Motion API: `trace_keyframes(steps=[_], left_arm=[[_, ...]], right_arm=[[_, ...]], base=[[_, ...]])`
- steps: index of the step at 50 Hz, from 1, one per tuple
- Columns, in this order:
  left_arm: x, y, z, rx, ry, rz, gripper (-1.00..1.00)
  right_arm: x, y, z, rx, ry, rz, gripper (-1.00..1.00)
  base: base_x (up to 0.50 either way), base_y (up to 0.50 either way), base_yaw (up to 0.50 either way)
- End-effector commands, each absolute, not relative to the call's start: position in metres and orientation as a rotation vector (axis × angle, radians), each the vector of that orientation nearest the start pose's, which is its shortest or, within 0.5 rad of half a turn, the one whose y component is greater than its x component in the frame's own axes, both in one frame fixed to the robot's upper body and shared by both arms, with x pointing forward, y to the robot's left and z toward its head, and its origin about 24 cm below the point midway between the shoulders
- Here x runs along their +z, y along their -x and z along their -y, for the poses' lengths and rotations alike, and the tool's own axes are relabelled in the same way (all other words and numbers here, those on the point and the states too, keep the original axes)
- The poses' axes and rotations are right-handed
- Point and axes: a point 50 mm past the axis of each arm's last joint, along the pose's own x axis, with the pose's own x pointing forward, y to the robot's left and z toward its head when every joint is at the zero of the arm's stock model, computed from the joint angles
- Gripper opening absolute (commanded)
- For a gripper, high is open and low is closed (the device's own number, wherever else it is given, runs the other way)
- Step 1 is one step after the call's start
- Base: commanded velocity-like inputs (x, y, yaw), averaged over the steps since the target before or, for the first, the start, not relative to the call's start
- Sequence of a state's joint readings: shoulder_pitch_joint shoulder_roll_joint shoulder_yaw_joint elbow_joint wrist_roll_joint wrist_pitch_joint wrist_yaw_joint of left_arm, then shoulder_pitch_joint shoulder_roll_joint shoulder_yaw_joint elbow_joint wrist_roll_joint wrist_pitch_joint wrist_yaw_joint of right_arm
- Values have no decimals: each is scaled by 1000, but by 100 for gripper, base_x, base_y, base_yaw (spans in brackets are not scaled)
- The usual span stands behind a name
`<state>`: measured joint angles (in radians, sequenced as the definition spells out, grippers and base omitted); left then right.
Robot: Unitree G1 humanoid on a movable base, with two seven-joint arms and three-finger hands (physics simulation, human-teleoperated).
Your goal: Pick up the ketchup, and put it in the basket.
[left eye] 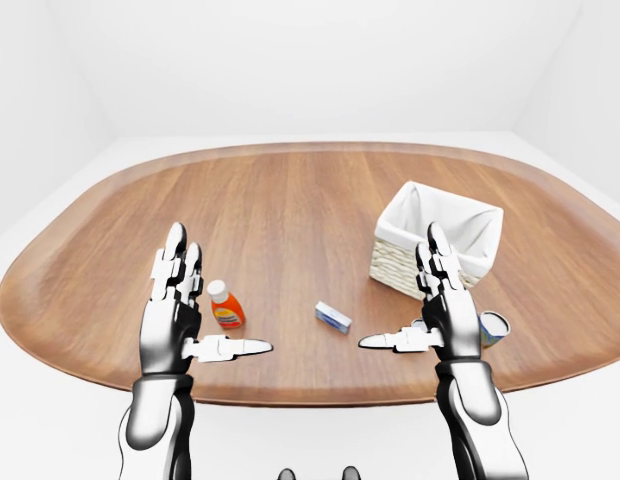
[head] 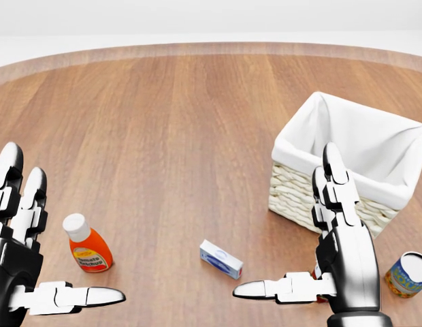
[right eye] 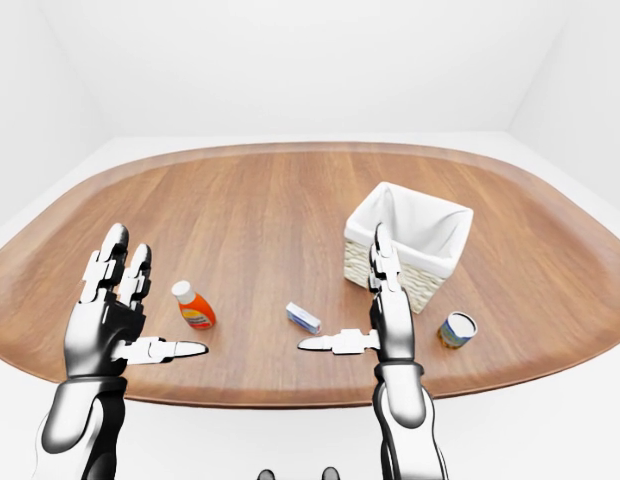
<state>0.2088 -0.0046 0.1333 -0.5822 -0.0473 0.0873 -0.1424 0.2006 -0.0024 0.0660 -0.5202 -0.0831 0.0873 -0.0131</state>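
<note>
The ketchup, an orange squeeze bottle with a white cap, stands upright on the wooden table at the lower left of the head view. My left hand is open, palm inward, just left of the bottle and not touching it. The wicker basket with a white cloth lining stands at the right. My right hand is open too, its fingers raised in front of the basket's lower corner. Neither hand holds anything.
A small blue and white box lies between the hands. A blue-labelled can stands at the lower right, below the basket. A red can is mostly hidden behind my right hand. The table's rounded near edge runs below both hands.
</note>
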Motion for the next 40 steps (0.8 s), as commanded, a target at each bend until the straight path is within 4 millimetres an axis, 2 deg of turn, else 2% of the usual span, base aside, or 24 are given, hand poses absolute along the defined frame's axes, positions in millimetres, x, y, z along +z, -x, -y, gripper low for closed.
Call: trace_keyframes(steps=[1, 18, 32, 40], left_arm=[[122, -200, -182, 29, -32, 294, 100], [119, -200, -180, 29, -42, 276, 100], [120, -199, -182, 33, -34, 284, 100], [130, -193, -188, 64, -21, 330, 100]], right_arm=[[110, -208, 147, -17, 76, 241, 100], [106, -209, 146, -24, 91, 225, 100], [106, -210, 146, -28, 95, 223, 100], [105, -212, 151, -43, 98, 221, 100]], base=[[50, 0, 0], [50, 0, 0], [0, 0, 0], [0, 0, 0]])
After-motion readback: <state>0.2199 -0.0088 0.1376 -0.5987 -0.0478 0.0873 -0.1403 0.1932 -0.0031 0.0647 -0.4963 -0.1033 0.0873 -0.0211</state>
